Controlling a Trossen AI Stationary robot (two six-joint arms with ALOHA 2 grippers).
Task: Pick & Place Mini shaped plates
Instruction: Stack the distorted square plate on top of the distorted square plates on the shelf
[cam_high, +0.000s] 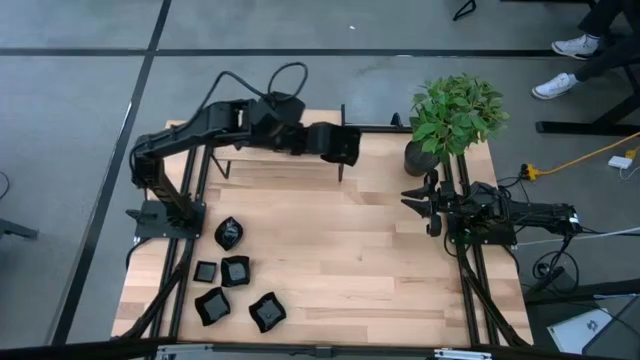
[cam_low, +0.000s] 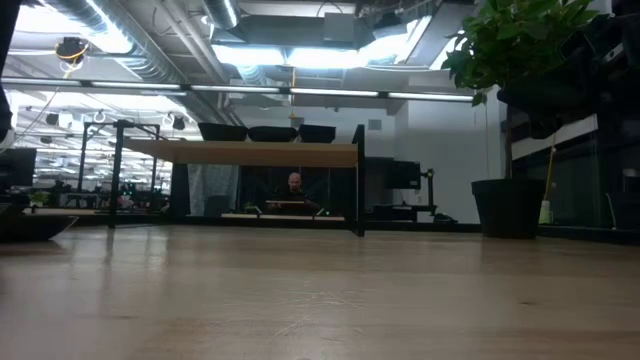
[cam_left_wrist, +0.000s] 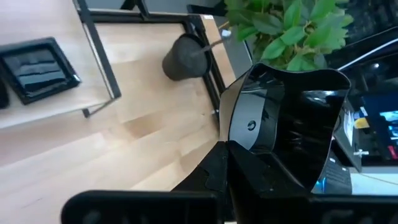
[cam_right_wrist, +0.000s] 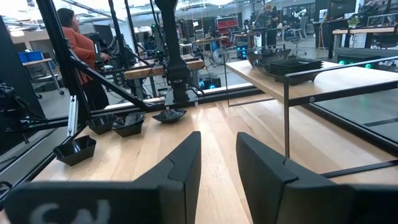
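Five mini shaped plates (cam_high: 232, 273) lie empty near the table's (cam_high: 330, 250) front left corner. Above the raised shelf (cam_high: 290, 158) at the back, the left gripper (cam_left_wrist: 273, 155) pinches a glossy plate (cam_left_wrist: 292, 118) tilted on edge. Beside the plant pot (cam_high: 420, 157), the right gripper (cam_right_wrist: 217, 158) waits slightly open, holding nothing.

Two dark arms on show, both matte black with boxy joint housings and bulky links. The left arm (cam_high: 215, 125) trails a black cable looping off its upper link. The right arm (cam_high: 520, 215) is slimmer, with cabling running off its base end. Right gripper (cam_right_wrist: 217, 163): two broad, flat black fingers (cam_right_wrist: 180, 165), wedge-shaped, smooth-faced, and pale lettering on the black body beneath them.
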